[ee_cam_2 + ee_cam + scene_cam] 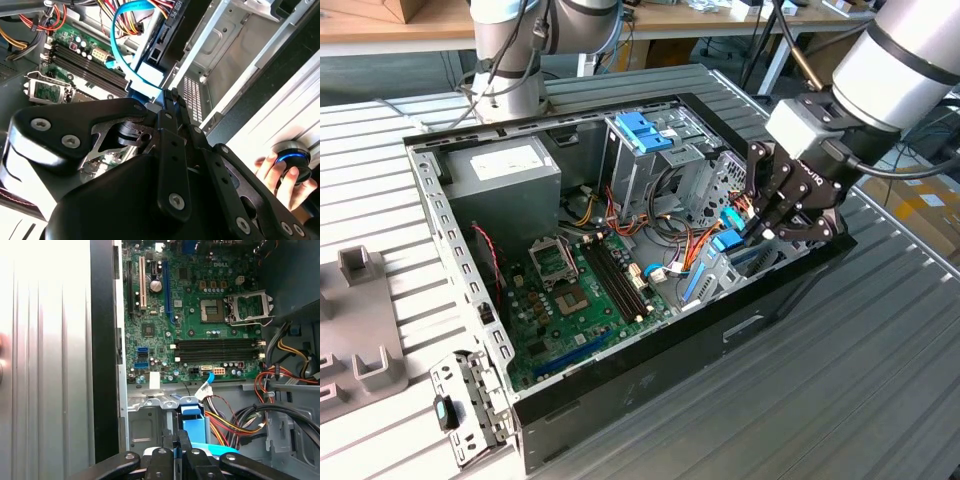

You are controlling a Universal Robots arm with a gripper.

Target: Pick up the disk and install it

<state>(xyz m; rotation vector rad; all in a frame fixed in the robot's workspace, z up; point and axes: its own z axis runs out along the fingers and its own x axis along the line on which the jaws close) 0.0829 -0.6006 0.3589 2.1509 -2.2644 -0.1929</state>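
Note:
The disk (725,243) stands on edge in the drive bay by the wall of the open computer case (650,385) on the exterior view's right. Its bright blue carrier (150,76) and dark body show past my fingers. My gripper (752,235) reaches down into the case from the exterior view's right. In both wrist views its fingers (170,107) are pressed together at the carrier's edge (195,427), shut on it. The lower part of the disk is hidden inside the bay.
The green motherboard (575,290) covers the case floor. An upright metal cage with a blue handle (642,130) stands behind it, amid bundles of coloured cables (280,380). A person's hand (280,172) rests on a knob beside the case. Grey fixtures (365,320) sit on the table.

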